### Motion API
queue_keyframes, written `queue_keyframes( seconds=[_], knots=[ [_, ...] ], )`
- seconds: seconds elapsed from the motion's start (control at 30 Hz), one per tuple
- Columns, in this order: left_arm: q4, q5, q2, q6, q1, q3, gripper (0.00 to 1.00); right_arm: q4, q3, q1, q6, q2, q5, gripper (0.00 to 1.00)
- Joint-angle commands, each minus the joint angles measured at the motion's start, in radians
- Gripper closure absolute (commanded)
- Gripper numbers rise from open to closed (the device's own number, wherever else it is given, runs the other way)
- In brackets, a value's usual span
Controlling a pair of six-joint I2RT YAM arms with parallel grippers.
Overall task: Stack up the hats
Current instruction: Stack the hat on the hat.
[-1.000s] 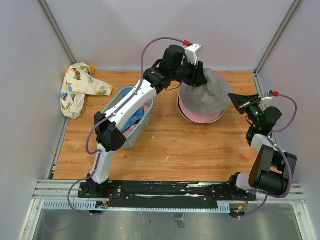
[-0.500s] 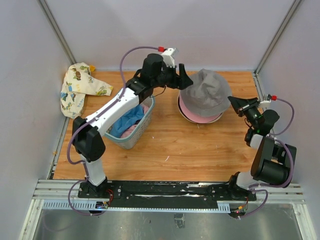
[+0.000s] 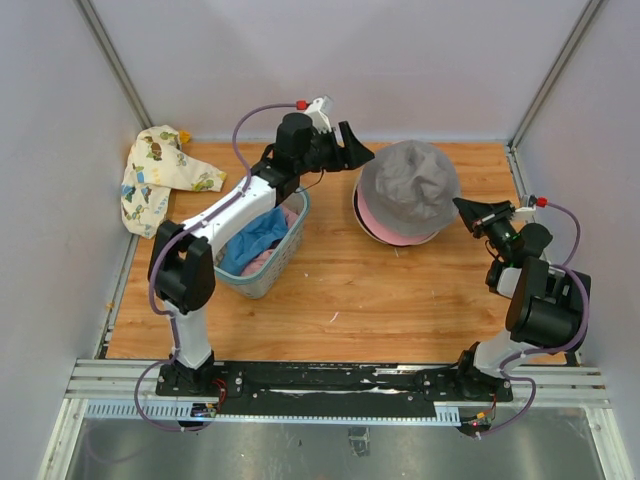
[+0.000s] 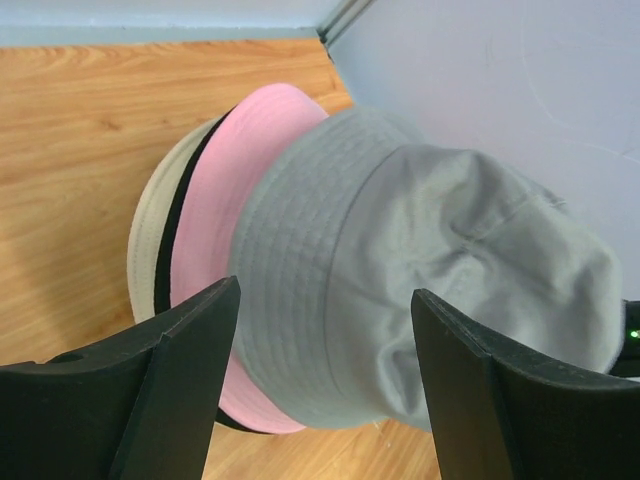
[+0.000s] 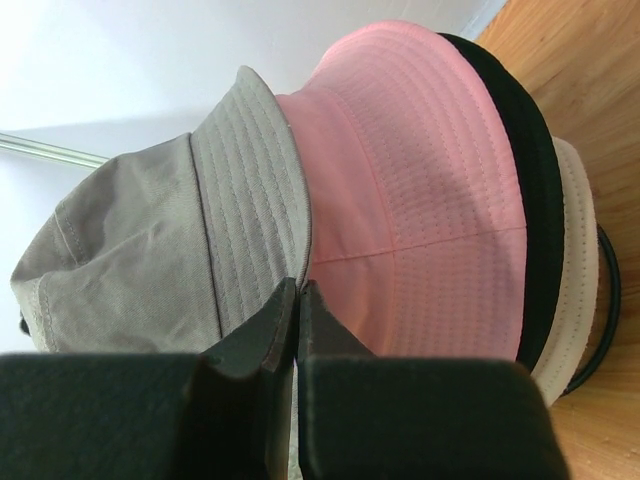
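A stack of hats stands at the back right of the table. A grey hat point(image 3: 410, 185) is held on top, tilted, over a pink hat point(image 3: 385, 228), a black one and a cream one. My left gripper point(image 3: 355, 152) hovers open just left of the stack, holding nothing. In the left wrist view the grey hat point(image 4: 420, 270) and pink hat point(image 4: 220, 200) lie beyond the gripper point(image 4: 322, 296). My right gripper point(image 3: 462, 207) is shut on the grey hat's brim at the stack's right side. In the right wrist view its tips point(image 5: 297, 285) sit on the grey hat's point(image 5: 150, 250) brim, beside the pink hat point(image 5: 420, 200).
A blue-grey mesh basket point(image 3: 275, 270) stands left of centre under the left arm, with a teal hat point(image 3: 258, 230) and some pink fabric inside. A cream cloth with cartoon prints point(image 3: 160, 178) lies at the back left corner. Walls close in the table's back and sides.
The left gripper opened and let go of the grey hat, then drew back to the left. The right gripper still holds the hat by its brim, over the stack. The right gripper stayed shut.
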Motion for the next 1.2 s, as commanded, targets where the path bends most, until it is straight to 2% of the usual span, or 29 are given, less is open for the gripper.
queue_keyframes(
  seconds=[0.0,0.2,0.57,0.93,1.17],
  knots=[
    [0.091,0.078,0.071,-0.064,0.026,0.031,0.26,0.054,0.018,-0.022,0.012,0.011,0.004,0.99],
    [0.123,0.13,0.15,-0.108,0.036,0.071,0.26,0.037,0.04,-0.021,0.015,0.001,-0.001,1.0],
    [0.279,0.253,0.242,-0.243,0.053,0.093,0.28,0.013,0.053,-0.021,0.007,-0.01,-0.007,0.99],
    [0.363,0.276,0.277,-0.313,0.076,0.052,0.3,0.003,0.065,-0.021,0.005,-0.005,-0.009,0.99],
    [0.496,0.353,0.318,-0.407,0.079,0.052,0.4,-0.003,0.066,-0.021,-0.001,-0.003,-0.007,0.99]
  ],
)
